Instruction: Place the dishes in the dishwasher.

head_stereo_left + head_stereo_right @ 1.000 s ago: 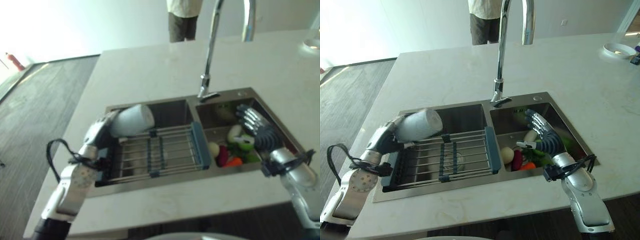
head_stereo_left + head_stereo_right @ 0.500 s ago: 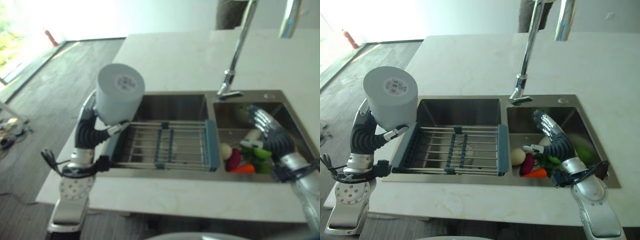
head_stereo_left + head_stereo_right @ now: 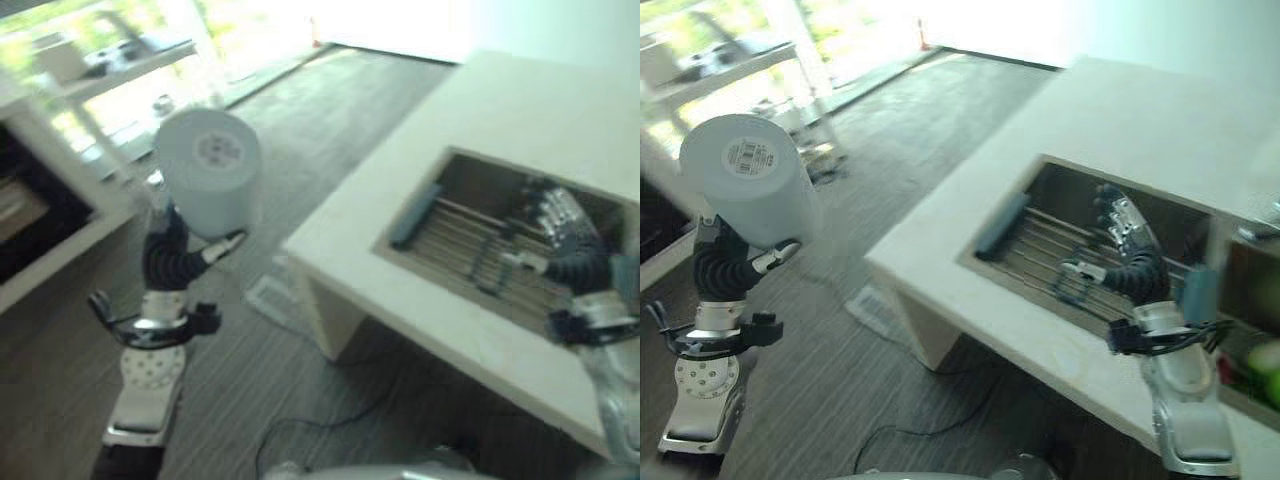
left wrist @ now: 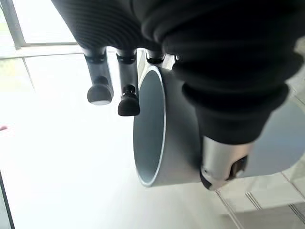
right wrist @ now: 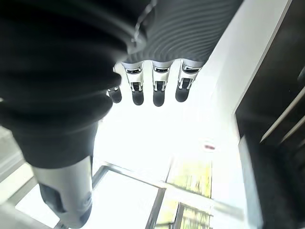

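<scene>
You have a pale grey-blue cylindrical cup (image 3: 748,180) with a small white label on its flat base, and its inside reads a darker blue-grey. The left hand (image 3: 722,268) shows a black ribbed cover and silver fingers with dark tips. The right hand (image 3: 1127,247) carries the same black and silver. The stone worktop (image 3: 1140,130) is off-white. The metal sink rack (image 3: 470,250) has silvery bars and a dull blue end piece. The plank floor (image 3: 940,150) is grey-brown with fine parallel lines.
</scene>
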Tool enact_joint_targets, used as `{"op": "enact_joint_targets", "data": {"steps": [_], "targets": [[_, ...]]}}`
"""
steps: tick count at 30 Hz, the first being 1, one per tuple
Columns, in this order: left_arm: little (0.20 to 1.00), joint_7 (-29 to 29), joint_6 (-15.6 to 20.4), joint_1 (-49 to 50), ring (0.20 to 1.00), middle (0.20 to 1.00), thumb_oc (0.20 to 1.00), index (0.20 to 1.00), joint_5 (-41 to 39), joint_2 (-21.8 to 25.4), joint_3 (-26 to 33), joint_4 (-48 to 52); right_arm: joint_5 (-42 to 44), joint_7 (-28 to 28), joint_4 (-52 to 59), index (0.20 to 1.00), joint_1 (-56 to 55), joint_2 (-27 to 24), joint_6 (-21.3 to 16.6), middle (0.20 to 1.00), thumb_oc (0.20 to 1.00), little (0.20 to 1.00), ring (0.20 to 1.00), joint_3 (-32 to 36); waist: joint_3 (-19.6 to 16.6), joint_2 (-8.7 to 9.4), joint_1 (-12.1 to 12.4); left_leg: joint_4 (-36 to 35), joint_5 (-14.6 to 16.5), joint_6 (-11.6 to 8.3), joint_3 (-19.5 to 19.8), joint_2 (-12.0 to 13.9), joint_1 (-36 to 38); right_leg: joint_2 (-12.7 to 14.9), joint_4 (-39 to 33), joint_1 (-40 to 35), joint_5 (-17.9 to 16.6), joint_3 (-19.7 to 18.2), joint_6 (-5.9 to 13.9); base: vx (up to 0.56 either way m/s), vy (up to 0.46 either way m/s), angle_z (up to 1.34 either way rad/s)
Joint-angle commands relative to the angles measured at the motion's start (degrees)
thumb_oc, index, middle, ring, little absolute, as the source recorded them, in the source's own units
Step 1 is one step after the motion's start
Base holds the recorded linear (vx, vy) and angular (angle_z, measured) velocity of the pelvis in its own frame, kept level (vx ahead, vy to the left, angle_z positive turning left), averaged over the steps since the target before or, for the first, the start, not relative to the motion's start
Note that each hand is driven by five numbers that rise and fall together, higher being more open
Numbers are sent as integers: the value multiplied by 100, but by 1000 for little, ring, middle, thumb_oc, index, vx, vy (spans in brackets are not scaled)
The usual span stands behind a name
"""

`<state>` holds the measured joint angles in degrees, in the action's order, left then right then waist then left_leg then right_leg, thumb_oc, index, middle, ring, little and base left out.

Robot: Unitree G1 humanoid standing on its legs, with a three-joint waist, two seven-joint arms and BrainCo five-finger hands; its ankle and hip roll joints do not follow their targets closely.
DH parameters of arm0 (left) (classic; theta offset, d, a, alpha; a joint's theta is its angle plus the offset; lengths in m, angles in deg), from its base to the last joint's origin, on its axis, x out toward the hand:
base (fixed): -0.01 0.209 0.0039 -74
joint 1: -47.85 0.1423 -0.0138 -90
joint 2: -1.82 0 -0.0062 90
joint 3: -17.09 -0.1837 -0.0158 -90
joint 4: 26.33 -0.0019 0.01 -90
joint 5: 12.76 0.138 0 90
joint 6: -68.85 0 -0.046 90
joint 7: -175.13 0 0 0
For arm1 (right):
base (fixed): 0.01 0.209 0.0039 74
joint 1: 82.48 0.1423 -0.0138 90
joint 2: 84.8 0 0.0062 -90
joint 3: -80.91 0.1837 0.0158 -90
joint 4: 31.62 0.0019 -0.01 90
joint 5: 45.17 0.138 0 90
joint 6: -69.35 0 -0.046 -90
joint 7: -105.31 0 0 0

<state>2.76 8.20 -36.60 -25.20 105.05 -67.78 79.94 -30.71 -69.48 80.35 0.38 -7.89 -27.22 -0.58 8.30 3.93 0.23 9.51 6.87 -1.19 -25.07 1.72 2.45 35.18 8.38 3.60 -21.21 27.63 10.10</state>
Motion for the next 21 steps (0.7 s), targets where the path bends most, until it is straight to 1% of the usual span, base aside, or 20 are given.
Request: {"op": "enact_joint_targets", "data": {"steps": [1, 2, 3, 4, 5, 6, 7, 8, 9, 10, 11, 12, 13, 14, 16, 18, 19, 20, 21], "targets": [[200, 224, 44, -345, 200, 200, 200, 200, 169, 117, 363, 569, -128, 48, 105, 1000, 438, -104, -268, 1000, 1000, 1000, 1000, 141, 170, -312, -208, -860, 312, -573, 417, 427, 1283, -814, -1304, -45, 53, 257, 490, -118, 345, 58], [200, 256, -9, -329, 200, 200, 200, 200, 109, 137, 362, 582, -144, 53, 127, 1000, 414, -80, -289, 1000, 1000, 1000, 1000, 99, 189, -306, -156, -859, 306, -546, 526, 355, 1240, -826, -1309, -104, 99, 204, 490, -74, 320, 70], [200, 226, -43, -313, 200, 200, 200, 200, 24, 141, 344, 607, -179, 25, 135, 1000, 406, -48, -296, 1000, 1000, 1000, 1000, 67, 208, -281, -136, -880, 335, -464, 718, 271, 1202, -884, -1230, -166, 0, 27, 479, -31, 348, 78], [200, 104, 6, -275, 200, 200, 200, 200, -45, 159, 332, 586, -213, -131, 118, 1000, 364, -38, -343, 1000, 1000, 1000, 1000, 22, 216, -272, -187, -864, 321, -337, 992, 206, 1113, -1123, -967, -255, 313, -462, 386, 7, 529, 134], [200, -124, 26, -225, 200, 200, 200, 200, -170, 174, 353, 636, 84, -222, 252, 1000, 180, -222, -351, 1000, 1000, 1000, 1000, 243, 145, -352, -341, -966, 77, -156, 1506, 222, 905, -2177, -546, -439, 1618, -1514, 58, -19, 467, 120], [200, -105, 23, -225, 200, 200, 200, 200, -158, 171, 353, 649, 124, -193, 275, 1000, 166, -242, -357, 1000, 1000, 1000, 1000, 266, 131, -347, -355, -996, 5, -145, 1552, 215, 865, -2292, -520, -445, 1712, -1602, 13, -51, 352, 161], [200, -90, 16, -223, 200, 200, 200, 200, -153, 161, 346, 670, 175, -159, 308, 1000, 138, -267, -362, 1000, 1000, 1000, 1000, 302, 123, -351, -372, -1040, -83, -131, 1613, 220, 827, -2478, -467, -481, 1881, -1711, -61, -88, 157, 174], [200, 49, -37, -245, 200, 200, 200, 200, -73, 136, 321, 723, 339, 40, 373, 1000, 69, -308, -416, 1000, 1000, 1000, 1000, 393, 58, -312, -387, -1134, -222, -105, 1814, 182, 726, -2837, -469, -572, 2111, -1966, -204, -76, 135, 186], [200, -4, -64, -282, 200, 200, 200, 200, -103, 99, 271, 782, 298, -39, 431, 1000, 33, -305, -378, 1000, 1000, 1000, 1000, 395, 15, -281, -370, -1208, -287, -87, 1950, 139, 670, -3028, -526, -602, 2181, -2138, -290, -79, 0, 216], [200, -37, -278, -441, 200, 200, 200, 200, -181, -22, 136, 800, 172, -148, 442, 1000, 0, -230, -493, 1000, 1000, 1000, 1000, 207, -71, -156, -284, -1252, -408, -34, 2449, 21, 511, -3089, -656, -654, 2148, -2408, -366, -37, -162, 146], [200, -112, -352, -399, 200, 200, 200, 200, -261, -68, 103, 803, 133, -193, 398, 1000, 59, -247, -533, 1000, 1000, 1000, 1000, 103, -105, -119, -199, -1290, -439, -42, 2638, 8, 487, -3128, -714, -666, 2125, -2445, -385, -21, -207, 174], [200, -122, -382, -371, 200, 200, 200, 200, -291, -74, 105, 806, 136, -160, 384, 1000, 89, -265, -579, 1000, 1000, 1000, 1000, 63, -113, -110, -175, -1312, -457, -51, 2701, 8, 483, -3143, -753, -687, 2118, -2432, -393, 11, -163, 95], [200, -183, -345, -273, 200, 200, 200, 200, -319, -76, 120, 823, 157, -143, 378, 1000, 150, -322, -628, 1000, 1000, 1000, 1000, 1, -128, -98, -84, -1356, -491, -85, 2722, 19, 480, -3163, -846, -746, 2112, -2353, -412, -5, -120, 87], [200, -172, -315, -233, 200, 200, 200, 200, -295, -66, 138, 831, 153, -113, 366, 1000, 177, -354, -644, 1000, 1000, 1000, 1000, -10, -133, -99, -68, -1357, -504, -103, 2710, 30, 473, -3163, -896, -779, 2103, -2323, -419, -5, -120, 53], [200, -140, -256, -290, 200, 200, 200, 200, -554, -28, 116, 808, 19, -170, 301, 1000, 363, -488, -550, 1000, 1000, 1000, 1000, -107, -152, -141, 13, -1427, -646, -217, 2609, 127, 407, -3148, -1152, -946, 2038, -2151, -430, -39, -43, 39], [200, -181, -200, -462, 200, 200, 200, 200, -760, -50, 28, 719, 22, -280, 211, 1000, 464, -539, -530, 1000, 1000, 1000, 1000, -121, -180, -161, -56, -1451, -715, -361, 2081, 330, 357, -3083, -1324, -1055, 2022, -1822, -382, -86, 73, 53], [200, -224, -182, -677, 200, 200, 200, 200, -845, -83, -113, 593, -29, -395, 129, 1000, 485, -552, -608, 1000, 1000, 1000, 1000, -111, -213, -186, -146, -1451, -742, -480, 1687, 494, 297, -2989, -1338, -1074, 2086, -1591, -328, -103, 103, 76], [200, -212, -198, -746, 200, 200, 200, 200, -841, -95, -155, 549, -14, -404, 97, 1000, 496, -563, -648, 1000, 1000, 1000, 1000, -106, -225, -202, -159, -1451, -764, -503, 1692, 512, 250, -2965, -1338, -1059, 2082, -1533, -321, -95, 111, 124], [200, -143, -230, -756, 200, 200, 200, 200, -805, -112, -179, 554, 38, -376, 83, 1000, 520, -580, -680, 1000, 1000, 1000, 1000, -99, -247, -237, -154, -1451, -781, -507, 1800, 505, 183, -2904, -1338, -1017, 2059, -1514, -298, -71, 107, 122]]}}
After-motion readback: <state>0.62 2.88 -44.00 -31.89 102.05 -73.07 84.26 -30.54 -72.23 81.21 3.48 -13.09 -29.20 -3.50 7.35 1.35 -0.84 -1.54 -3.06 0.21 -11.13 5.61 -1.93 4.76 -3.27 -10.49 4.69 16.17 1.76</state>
